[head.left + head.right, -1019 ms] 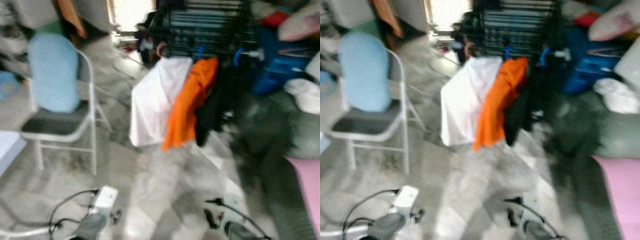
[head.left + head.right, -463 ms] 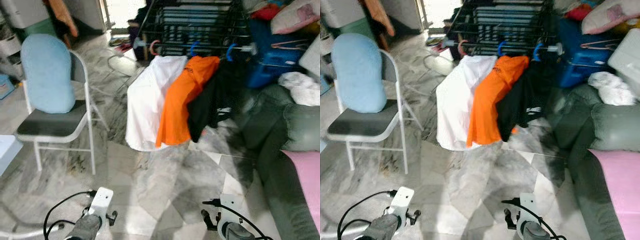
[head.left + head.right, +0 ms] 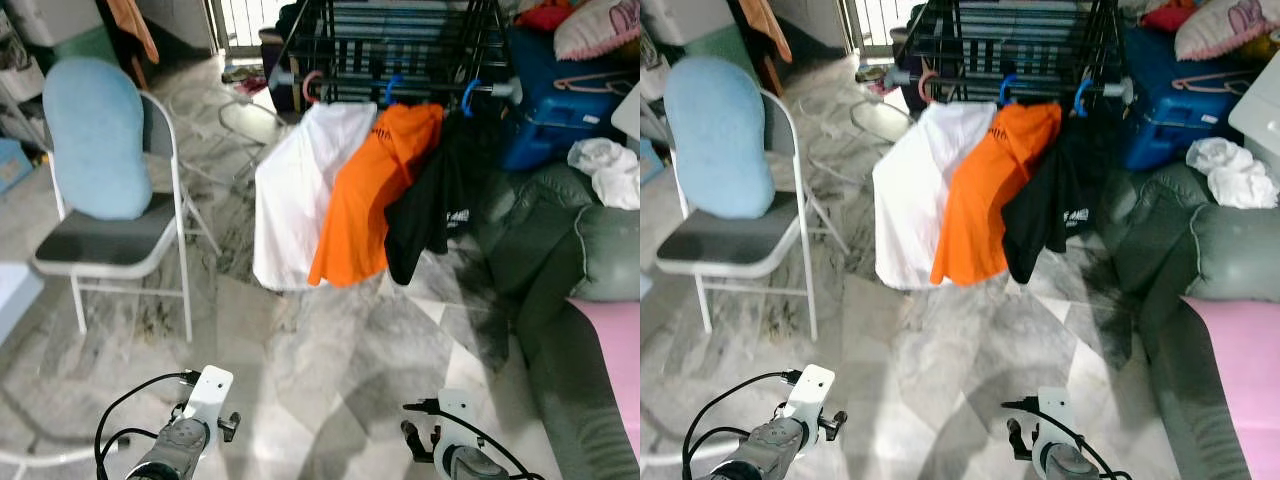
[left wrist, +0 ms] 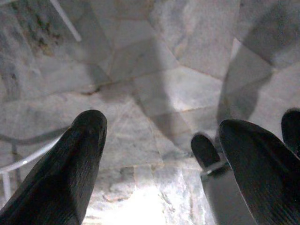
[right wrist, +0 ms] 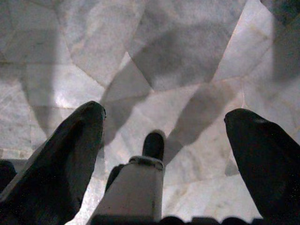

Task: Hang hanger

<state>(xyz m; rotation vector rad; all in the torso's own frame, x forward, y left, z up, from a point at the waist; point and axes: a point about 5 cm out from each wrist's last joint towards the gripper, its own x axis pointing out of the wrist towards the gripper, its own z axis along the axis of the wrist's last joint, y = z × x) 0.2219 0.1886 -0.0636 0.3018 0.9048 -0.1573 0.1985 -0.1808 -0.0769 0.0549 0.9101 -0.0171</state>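
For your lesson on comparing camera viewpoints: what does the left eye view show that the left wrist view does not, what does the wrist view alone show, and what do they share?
The left eye view takes in the room: a folding chair with a blue cushion, and a black drying rack carrying a white garment, an orange shirt and a black garment on hangers. The left wrist view gives a close look between the left gripper, whose two black fingers stand apart with nothing between them. Both show the grey marble floor.
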